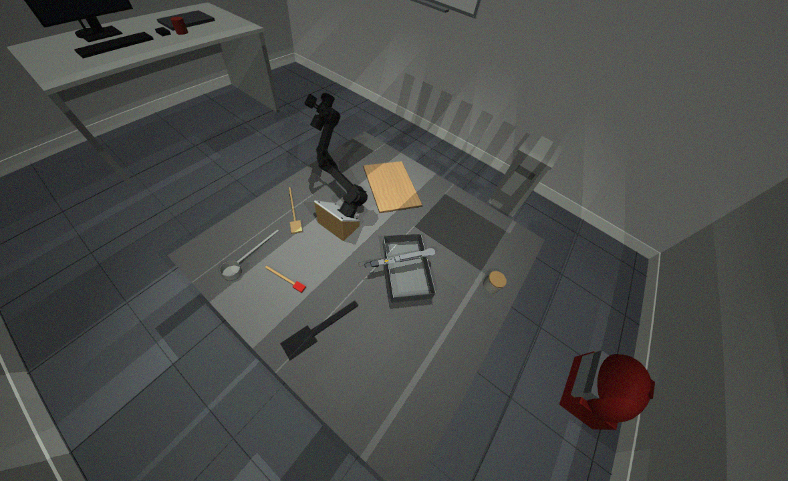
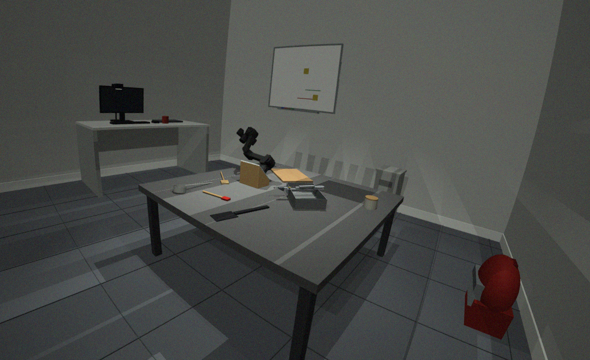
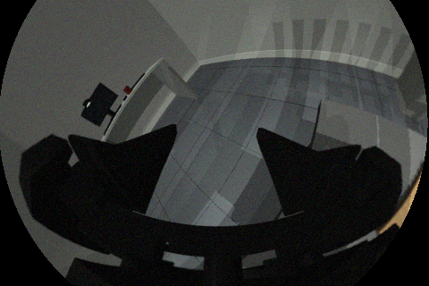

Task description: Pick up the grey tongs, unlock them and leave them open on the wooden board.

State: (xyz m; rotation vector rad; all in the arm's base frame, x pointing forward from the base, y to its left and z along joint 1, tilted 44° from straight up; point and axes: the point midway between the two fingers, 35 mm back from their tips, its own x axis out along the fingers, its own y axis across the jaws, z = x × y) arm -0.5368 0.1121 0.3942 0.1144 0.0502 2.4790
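The grey tongs (image 1: 411, 257) (image 2: 309, 186) lie across the dark roasting tin (image 1: 411, 300) (image 2: 308, 204), with their left end reaching past the tin's left rim. Their arms look close together; the lock is too small to make out. The wooden board (image 1: 394, 185) (image 2: 293, 175) lies flat behind the tin, with nothing on it. My gripper (image 3: 217, 130) is open and empty, its two black fingers wide apart in the wrist view. It is raised high at the back of the table, far from the tongs and turned away from them. The tongs are not in the wrist view.
A wooden block (image 1: 336, 223) (image 2: 252, 174) stands in front of the arm's base. A brush (image 1: 295, 225), a strainer (image 1: 230, 270), a red-tipped spatula (image 1: 285, 279) and a black turner (image 1: 317, 333) lie left of the tin. A lidded jar (image 1: 496, 280) (image 2: 371, 202) stands to its right.
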